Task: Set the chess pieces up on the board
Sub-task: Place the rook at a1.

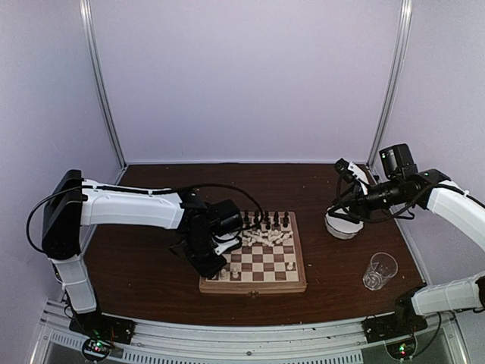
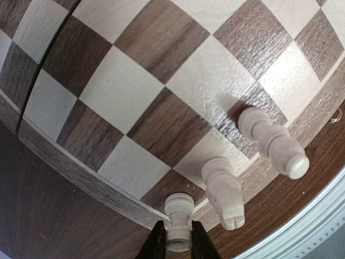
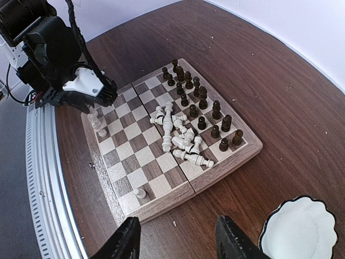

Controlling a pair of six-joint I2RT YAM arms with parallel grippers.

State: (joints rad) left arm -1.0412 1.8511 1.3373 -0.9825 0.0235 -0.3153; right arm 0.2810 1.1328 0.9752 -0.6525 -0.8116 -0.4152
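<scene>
Left gripper [image 2: 179, 245] clamps a cream-white piece [image 2: 179, 216] by its top at the board [image 2: 161, 43] edge (light, slick, tip-prone); right gripper [image 3: 178, 243] wide, empty.

The board [image 1: 265, 287] is a wooden square of light and dark brown checks inside a tan border, and it lies flat. The dark pieces [image 3: 202, 97] stand upright in two rows along its far edge. Just nearer, around the middle, the toppled cream pieces [image 3: 186, 141] lie in a loose heap, several touching. Three upright cream pieces [image 2: 223, 191] stand at the near edge by the left corner, one of them a rook [image 2: 179, 218]. A lone cream pawn [image 3: 140, 192] stands by the near right corner.
</scene>
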